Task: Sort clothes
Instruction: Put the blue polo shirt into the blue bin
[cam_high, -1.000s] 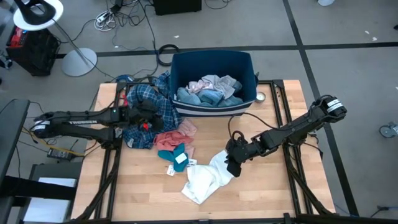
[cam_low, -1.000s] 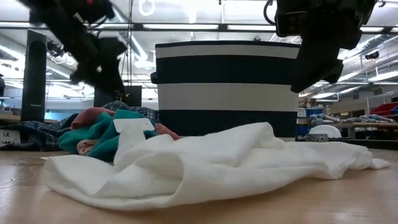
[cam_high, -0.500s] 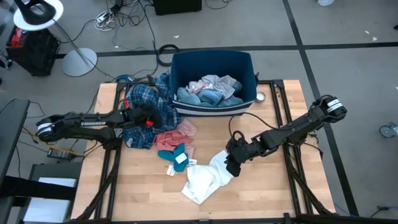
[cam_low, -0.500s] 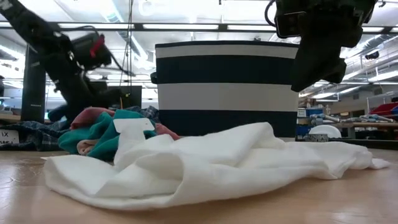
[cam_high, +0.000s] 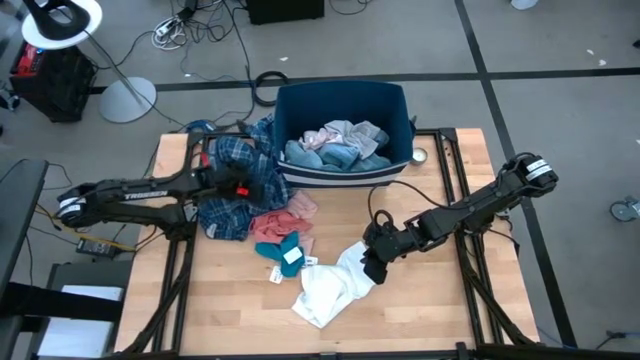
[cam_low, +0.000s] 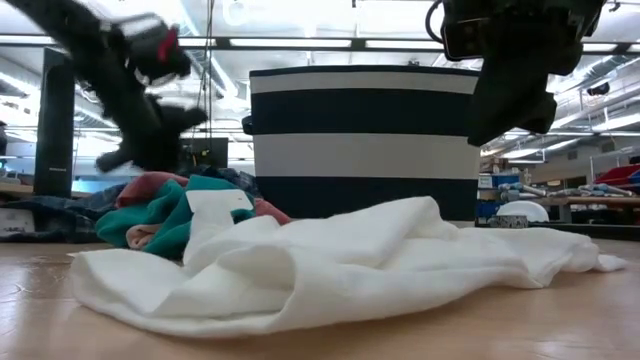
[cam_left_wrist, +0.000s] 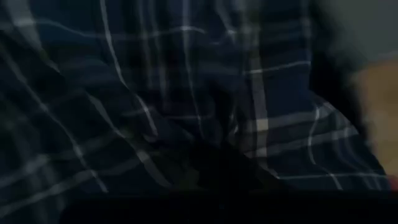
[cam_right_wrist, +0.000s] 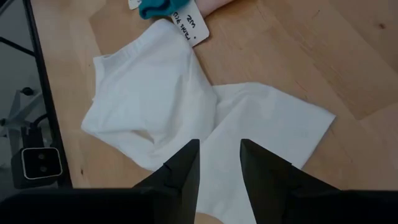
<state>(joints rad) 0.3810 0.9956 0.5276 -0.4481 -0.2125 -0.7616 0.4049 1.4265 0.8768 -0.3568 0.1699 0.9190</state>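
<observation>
A blue-white plaid shirt (cam_high: 255, 165) lies heaped at the table's left, against the dark blue bin (cam_high: 345, 178), which holds several light garments (cam_high: 335, 145). My left gripper (cam_high: 243, 187) is on the shirt, and plaid cloth (cam_left_wrist: 186, 93) fills the left wrist view. A salmon pink garment (cam_high: 275, 220) and a teal one (cam_high: 272, 247) lie at the middle. The white garment (cam_high: 325, 290) lies spread near the front. My right gripper (cam_right_wrist: 217, 158) hangs open above its right edge (cam_low: 510, 95), clear of it. My left gripper is shut on the plaid shirt, coming from the table's left and slanting down. The cloth itself covers the fingers in the left wrist view, so which part it has and how many layers cannot be told. The rest of the shirt lies on the table.
A white tag (cam_high: 291, 256) sticks out of the teal garment. The bin's striped wall (cam_low: 360, 140) stands at the far middle. Bare wood shows at the near left (cam_high: 215, 310) and at the right (cam_high: 430, 290). Metal frame rails (cam_high: 170, 260) run along both sides.
My left gripper has dipped down onto the plaid shirt and come up again a little, shifting slightly toward the bin. The right arm has kept still above the white garment.
</observation>
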